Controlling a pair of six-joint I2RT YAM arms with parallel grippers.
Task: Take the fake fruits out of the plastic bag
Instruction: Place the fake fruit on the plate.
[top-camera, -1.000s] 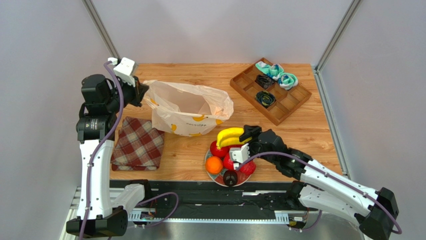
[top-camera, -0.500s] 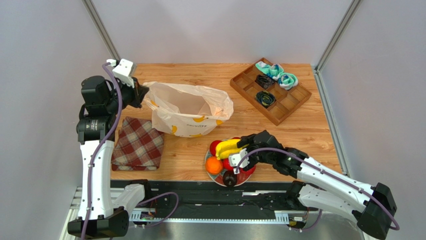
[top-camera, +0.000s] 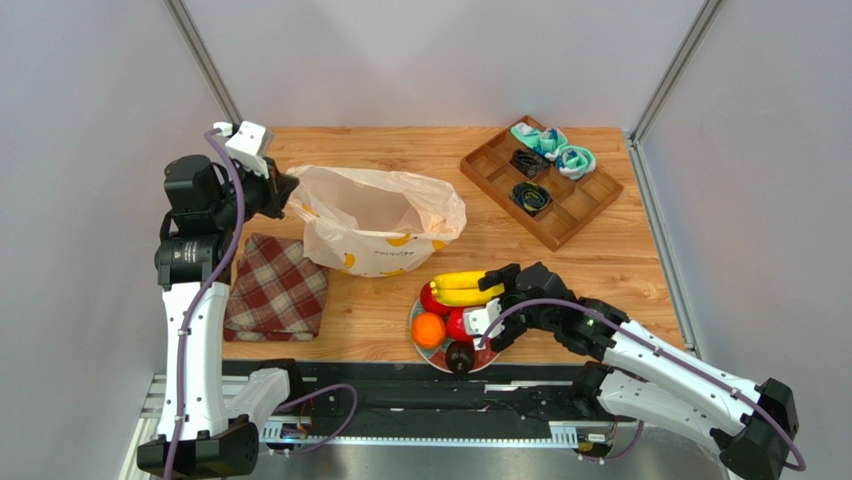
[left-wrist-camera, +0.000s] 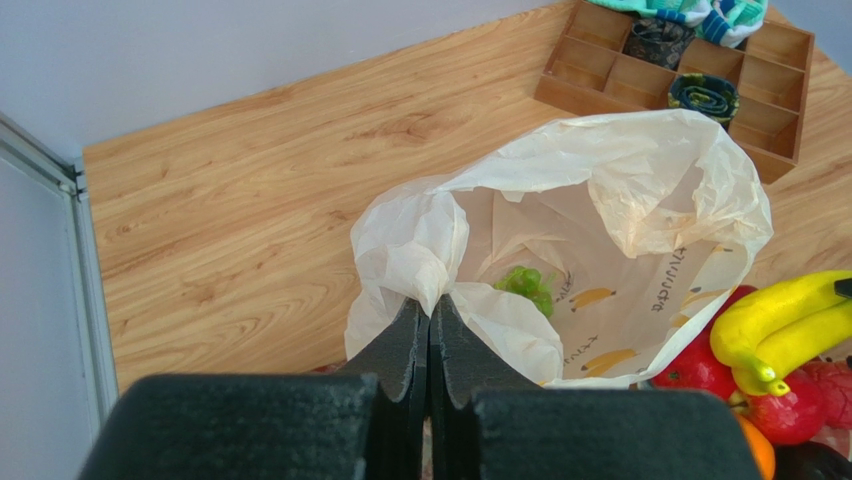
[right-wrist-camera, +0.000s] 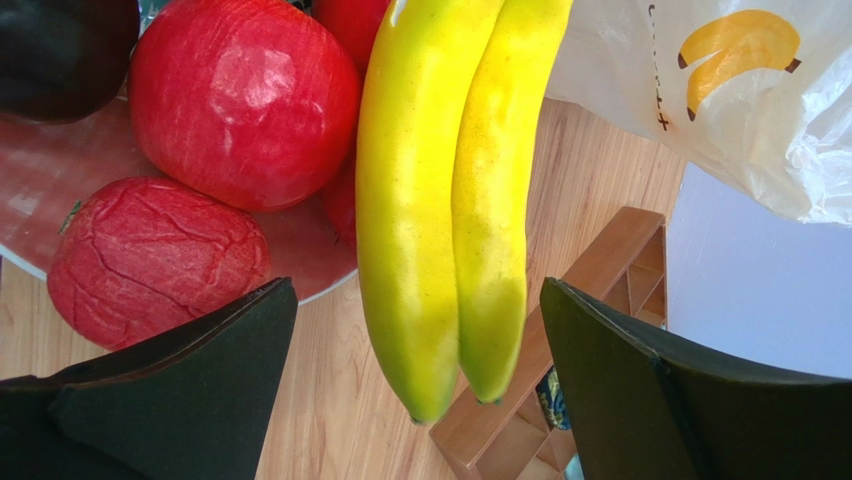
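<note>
Fronting grey walls (top-camera: 450, 60), wooden table (top-camera: 600, 265); left tool (left-wrist-camera: 430, 305) pinching plastic bag (left-wrist-camera: 620, 170); right tool (right-wrist-camera: 418, 290) wide around bananas (right-wrist-camera: 440, 180).

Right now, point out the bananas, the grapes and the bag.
bananas (right-wrist-camera: 410, 200), right wrist view, middle of the left banana.
grapes (left-wrist-camera: 525, 283), left wrist view, top of the green bunch.
bag (top-camera: 365, 240), top view, its near side wall.
</note>
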